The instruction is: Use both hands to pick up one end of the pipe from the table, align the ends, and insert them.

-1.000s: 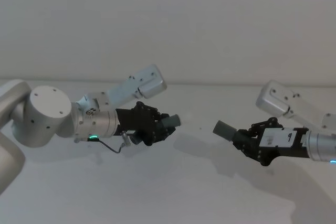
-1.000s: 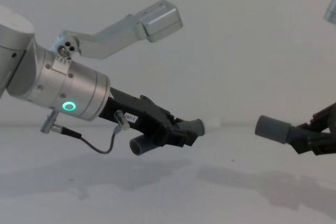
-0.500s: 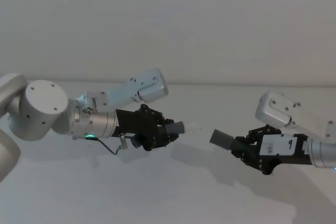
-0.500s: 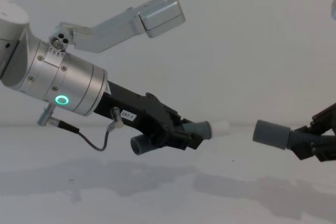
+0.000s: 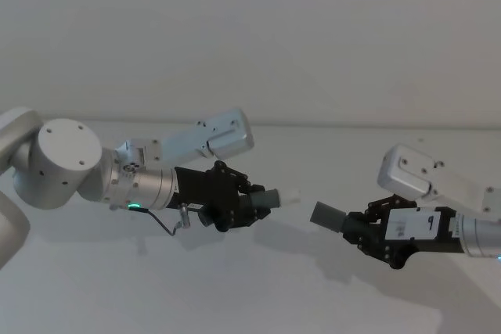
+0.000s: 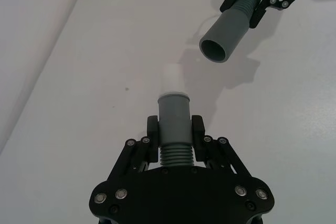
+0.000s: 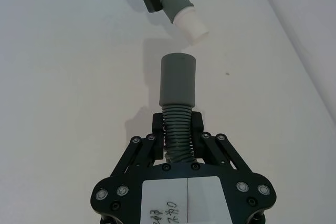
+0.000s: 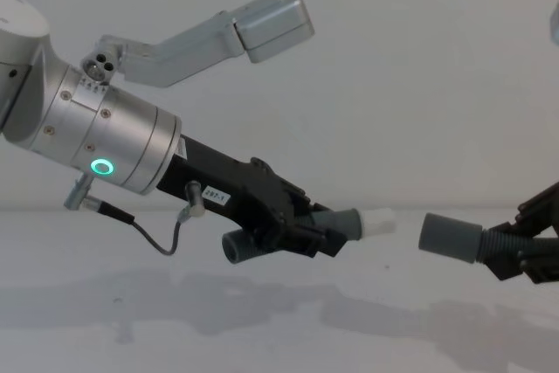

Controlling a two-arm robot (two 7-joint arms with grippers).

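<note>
Both pipe pieces are being held in the air above the white counter [image 5: 258,287], and the step in hand is the lining-up before insertion. The left claw [image 8: 301,226] is clamped on the rear of the left piece's smooth grey cuff, which is carrying a narrower pale tip [image 8: 381,219] that is pointing toward the other arm. The right claw [image 5: 368,231] is clamped on the ribbed hose [image 7: 177,129] just behind its smooth open cuff [image 5: 326,215], which is facing back toward the left claw. In the chest view the pale tip and the open cuff are sitting near each other at roughly the same height, with a clear gap between them and nothing touching. The wrist views are showing the harder part: from the left wrist the open mouth is lying off the axis of the left piece, and from the right wrist the pale tip is coming in at an angle instead of straight down the bore. To do this well, the two axes probably need to be brought onto one line first, by turning one wrist and shifting sideways, and only then should the gap be closed slowly and straight. Pushing while the tip is still skewed would likely jam it on the cuff's rim or bend the flexible hose in the right claw's grip.
</note>
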